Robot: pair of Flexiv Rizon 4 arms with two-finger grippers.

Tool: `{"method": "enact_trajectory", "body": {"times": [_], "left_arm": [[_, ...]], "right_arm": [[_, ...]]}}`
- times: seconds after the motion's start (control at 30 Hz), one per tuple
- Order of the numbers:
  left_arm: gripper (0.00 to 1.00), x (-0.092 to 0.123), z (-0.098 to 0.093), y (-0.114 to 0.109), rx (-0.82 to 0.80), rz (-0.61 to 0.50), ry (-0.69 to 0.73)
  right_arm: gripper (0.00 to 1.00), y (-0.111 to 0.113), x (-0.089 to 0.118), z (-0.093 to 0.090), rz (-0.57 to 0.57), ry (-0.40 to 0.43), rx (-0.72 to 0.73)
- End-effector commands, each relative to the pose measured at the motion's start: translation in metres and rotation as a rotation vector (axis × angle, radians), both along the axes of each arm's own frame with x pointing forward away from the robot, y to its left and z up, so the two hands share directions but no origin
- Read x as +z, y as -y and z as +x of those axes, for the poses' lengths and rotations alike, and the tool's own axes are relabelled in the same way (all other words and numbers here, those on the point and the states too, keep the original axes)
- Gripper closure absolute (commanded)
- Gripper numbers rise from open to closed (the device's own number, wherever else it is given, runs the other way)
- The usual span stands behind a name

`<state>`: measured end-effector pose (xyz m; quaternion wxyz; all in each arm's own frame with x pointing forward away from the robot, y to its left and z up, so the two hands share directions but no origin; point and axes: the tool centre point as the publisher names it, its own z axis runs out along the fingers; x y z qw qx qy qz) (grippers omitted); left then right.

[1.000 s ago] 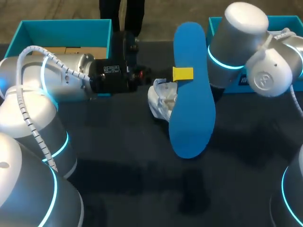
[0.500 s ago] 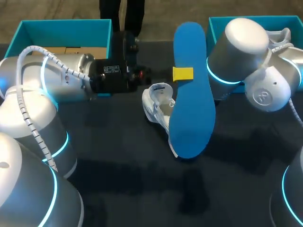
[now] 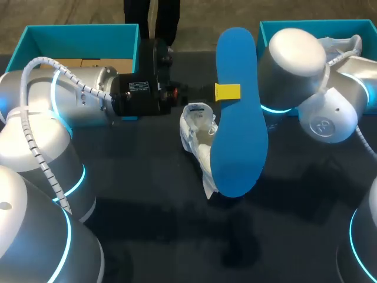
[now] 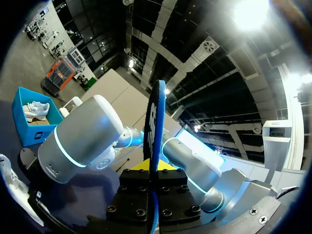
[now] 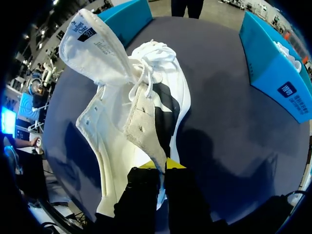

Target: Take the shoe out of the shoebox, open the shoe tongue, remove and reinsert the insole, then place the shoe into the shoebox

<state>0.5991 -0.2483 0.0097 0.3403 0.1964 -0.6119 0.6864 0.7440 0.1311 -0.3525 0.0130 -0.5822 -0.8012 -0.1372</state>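
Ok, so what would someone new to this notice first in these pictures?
The big blue insole stands out first, held up over the middle of the table in the left arm's jaws. Right beside it is the white shoe, tongue flipped open, with its side flap pinched in the right arm's jaws. A second white shoe lies in the teal shoebox at the far right.

The head camera looks down from above and behind onto the table (image 3: 147, 194), the left wrist camera sits close against the edge-on insole (image 4: 155, 122) facing the right arm (image 4: 80, 141), and the right wrist camera looks closely down on the shoe (image 5: 146, 97), all shared with the head view.
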Motion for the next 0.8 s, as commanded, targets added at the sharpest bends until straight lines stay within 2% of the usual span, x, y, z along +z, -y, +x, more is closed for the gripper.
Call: {"method": "enact_trajectory", "body": {"times": [0.03, 0.2, 0.57, 0.6, 0.63, 0.67, 0.8], "left_arm": [[1.0, 0.0, 0.0, 0.002, 0.002, -0.003, 0.0], [1.0, 0.0, 0.0, 0.002, 0.002, -0.003, 0.0], [1.0, 0.0, 0.0, 0.002, 0.002, -0.003, 0.0], [1.0, 0.0, 0.0, 0.002, 0.002, -0.003, 0.0], [1.0, 0.0, 0.0, 0.002, 0.002, -0.003, 0.0], [1.0, 0.0, 0.0, 0.002, 0.002, -0.003, 0.0], [1.0, 0.0, 0.0, 0.002, 0.002, -0.003, 0.0]], "right_arm": [[1.0, -0.01, -0.009, -0.004, 0.008, 0.004, -0.005], [1.0, -0.012, -0.019, -0.007, 0.006, -0.004, -0.048], [1.0, -0.003, -0.024, -0.009, -0.011, 0.003, -0.092], [0.91, -0.003, -0.024, -0.009, -0.011, 0.003, -0.091], [0.6, -0.002, -0.024, -0.009, -0.009, 0.003, -0.091], [0.0, -0.002, -0.023, -0.009, -0.007, 0.002, -0.09], [0.0, -0.003, -0.016, -0.009, 0.016, 0.005, -0.067]]}}
